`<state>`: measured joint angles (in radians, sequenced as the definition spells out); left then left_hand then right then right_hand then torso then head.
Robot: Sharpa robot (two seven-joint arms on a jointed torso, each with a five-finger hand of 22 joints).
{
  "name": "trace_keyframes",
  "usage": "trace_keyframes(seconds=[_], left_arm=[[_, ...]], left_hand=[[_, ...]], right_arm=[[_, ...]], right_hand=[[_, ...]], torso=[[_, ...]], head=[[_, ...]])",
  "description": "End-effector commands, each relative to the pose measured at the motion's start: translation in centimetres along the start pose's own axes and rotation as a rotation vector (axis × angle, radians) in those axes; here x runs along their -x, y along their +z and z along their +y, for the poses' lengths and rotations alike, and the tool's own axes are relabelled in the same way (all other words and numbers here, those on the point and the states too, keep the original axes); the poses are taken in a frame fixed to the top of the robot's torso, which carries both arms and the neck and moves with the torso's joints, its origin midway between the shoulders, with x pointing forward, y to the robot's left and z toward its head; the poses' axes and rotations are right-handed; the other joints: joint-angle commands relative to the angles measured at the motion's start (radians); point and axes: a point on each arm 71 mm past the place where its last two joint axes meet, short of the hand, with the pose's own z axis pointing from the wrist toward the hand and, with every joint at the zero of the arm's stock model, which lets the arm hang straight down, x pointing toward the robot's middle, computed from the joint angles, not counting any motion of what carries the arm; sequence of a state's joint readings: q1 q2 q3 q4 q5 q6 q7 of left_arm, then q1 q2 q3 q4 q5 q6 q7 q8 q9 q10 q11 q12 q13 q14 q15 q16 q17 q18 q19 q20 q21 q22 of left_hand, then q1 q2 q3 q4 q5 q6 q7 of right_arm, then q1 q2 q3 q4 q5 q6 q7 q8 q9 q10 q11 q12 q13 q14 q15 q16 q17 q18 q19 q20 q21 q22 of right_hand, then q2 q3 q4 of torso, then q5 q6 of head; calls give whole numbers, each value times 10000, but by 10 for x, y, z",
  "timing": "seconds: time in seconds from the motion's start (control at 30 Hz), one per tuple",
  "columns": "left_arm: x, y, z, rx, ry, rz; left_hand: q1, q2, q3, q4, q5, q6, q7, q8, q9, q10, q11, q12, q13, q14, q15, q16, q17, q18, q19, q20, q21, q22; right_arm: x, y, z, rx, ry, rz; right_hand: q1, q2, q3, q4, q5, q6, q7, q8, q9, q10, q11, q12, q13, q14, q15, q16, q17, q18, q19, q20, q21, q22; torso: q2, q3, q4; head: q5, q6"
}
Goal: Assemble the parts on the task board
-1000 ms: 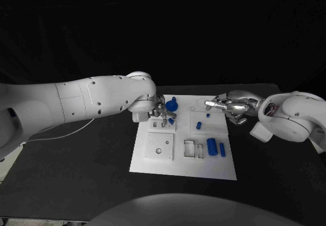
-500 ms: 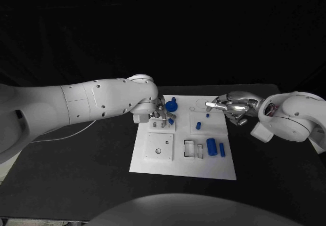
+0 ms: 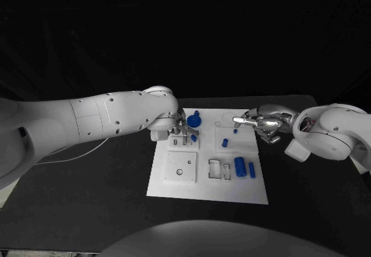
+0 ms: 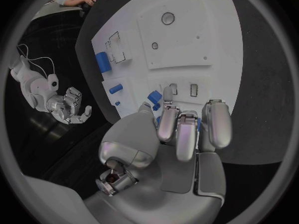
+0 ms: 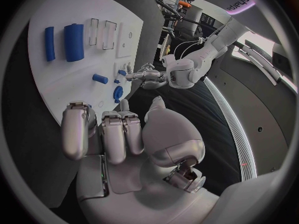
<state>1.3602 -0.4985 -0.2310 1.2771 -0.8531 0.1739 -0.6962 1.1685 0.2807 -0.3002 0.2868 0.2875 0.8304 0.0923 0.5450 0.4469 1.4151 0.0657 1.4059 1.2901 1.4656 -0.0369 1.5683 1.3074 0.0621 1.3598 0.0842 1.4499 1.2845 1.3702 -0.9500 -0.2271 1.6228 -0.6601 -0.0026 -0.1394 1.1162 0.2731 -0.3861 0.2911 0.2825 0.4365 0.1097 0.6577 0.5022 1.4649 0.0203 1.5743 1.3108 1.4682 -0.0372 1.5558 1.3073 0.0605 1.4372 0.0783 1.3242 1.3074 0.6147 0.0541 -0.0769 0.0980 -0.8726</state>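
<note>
On black table [image 3: 93, 203], head view: task board [image 3: 207, 190] sits mid-table. Left hand [image 3: 184, 131] over board's far-left corner, fingers bunched around small blue part [image 3: 194, 138] by round blue part [image 3: 195, 120]; can't tell if it grips. Right hand [image 3: 259, 122] at board's far-right edge, fingers curled, holding nothing. Blue cylinder [image 3: 240, 167] near board's right side.

Left wrist view: left hand [image 4: 177, 134] fingers together over board [image 4: 206, 45], blue part [image 4: 154, 96] at fingertips.

Right wrist view: right hand [image 5: 115, 134] fingers curled beside board [image 5: 69, 15].

head camera above, wrist cameras behind each hand, all sharing the task board [image 3: 208, 184]
</note>
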Motion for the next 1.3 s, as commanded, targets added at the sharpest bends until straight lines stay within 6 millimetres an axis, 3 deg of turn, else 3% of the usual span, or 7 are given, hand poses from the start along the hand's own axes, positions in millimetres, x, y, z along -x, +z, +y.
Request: trace_keyframes(seconds=[0.03, 1.3], left_arm=[[-1, 0, 1, 445, -481, 11], [-5, 5, -1, 302, -900, 223]], left_hand=[[-25, 24, 56, 10, 38, -60, 7, -80, 26, 1557, -426, 1649, 2807, 1052, 96, 25, 2634, 53, -74, -9, -51, -18], [146, -126, 245, -63, 113, -27, 13, -267, 434, 1557, -406, 1649, 2807, 1052, 130, 25, 2634, 79, -194, 36, -144, -83]], right_arm=[[-2, 0, -1, -108, 28, 260], [-4, 2, -3, -252, 133, 547]], right_hand=[[-43, 114, -34, -11, 30, -49, 13, -53, -10, 1059, 53, -36, 2600, 890, 85, -57, 2445, -31, -98, 21, -76, 1881], [-71, 109, -15, -39, 33, -66, 40, -52, -9, 1059, 91, -36, 2600, 677, 129, -349, 2181, 77, -437, 73, -538, 1736]], torso=[[9, 11, -2], [63, 39, -36]], head=[[-2, 0], [-78, 0]])
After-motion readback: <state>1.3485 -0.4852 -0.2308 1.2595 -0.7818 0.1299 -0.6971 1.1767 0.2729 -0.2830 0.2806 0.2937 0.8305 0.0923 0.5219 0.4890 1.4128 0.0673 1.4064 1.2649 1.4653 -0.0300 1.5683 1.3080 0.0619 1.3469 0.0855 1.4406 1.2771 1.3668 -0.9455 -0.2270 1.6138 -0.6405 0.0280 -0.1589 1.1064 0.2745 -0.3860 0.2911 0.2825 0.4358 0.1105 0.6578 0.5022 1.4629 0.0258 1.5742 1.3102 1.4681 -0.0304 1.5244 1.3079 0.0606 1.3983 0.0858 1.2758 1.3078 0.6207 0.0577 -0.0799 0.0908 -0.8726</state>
